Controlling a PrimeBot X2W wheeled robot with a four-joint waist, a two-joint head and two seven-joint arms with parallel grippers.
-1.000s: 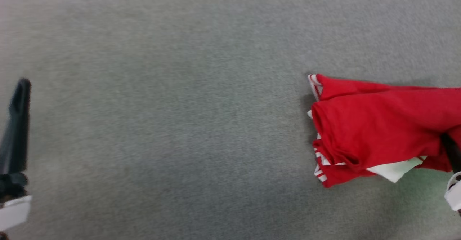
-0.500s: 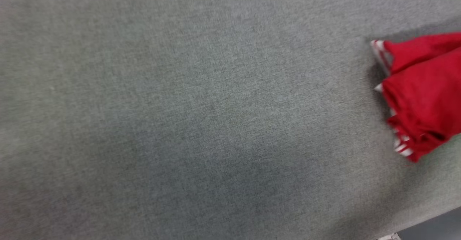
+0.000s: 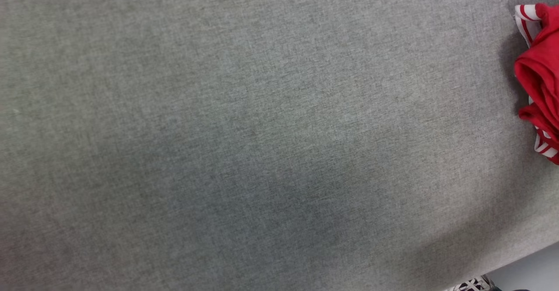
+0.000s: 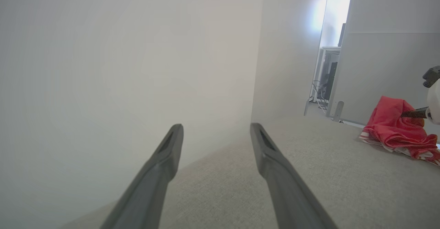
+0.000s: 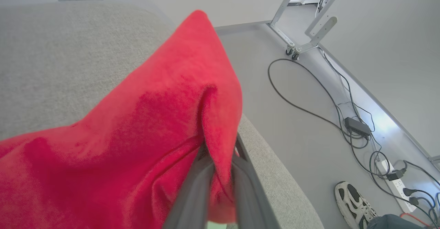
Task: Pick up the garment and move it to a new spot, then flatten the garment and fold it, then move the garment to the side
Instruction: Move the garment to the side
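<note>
The garment (image 3: 540, 70) is a bunched red shirt with red-and-white striped trim, lying at the far right edge of the head view on the grey padded table (image 3: 244, 133). In the right wrist view my right gripper (image 5: 220, 153) is shut on a raised fold of the garment (image 5: 154, 119), near the table's rounded edge. In the left wrist view my left gripper (image 4: 216, 129) is open and holds nothing, above the table and well away from the garment (image 4: 392, 131). The right gripper's dark fingers (image 4: 413, 113) reach into the cloth from the right.
Beyond the table edge the floor (image 5: 309, 95) carries black cables (image 5: 302, 105), a power strip (image 5: 395, 191) and a wheeled frame foot (image 5: 299, 46). A person's shoe (image 5: 355, 203) stands close to the table corner, also seen as a shoe (image 3: 474, 285). A white wall (image 4: 120, 67) faces the left gripper.
The head camera has swung, so the garment now sits at the view's far right edge and higher. My left gripper and the right finger have left the head view.
</note>
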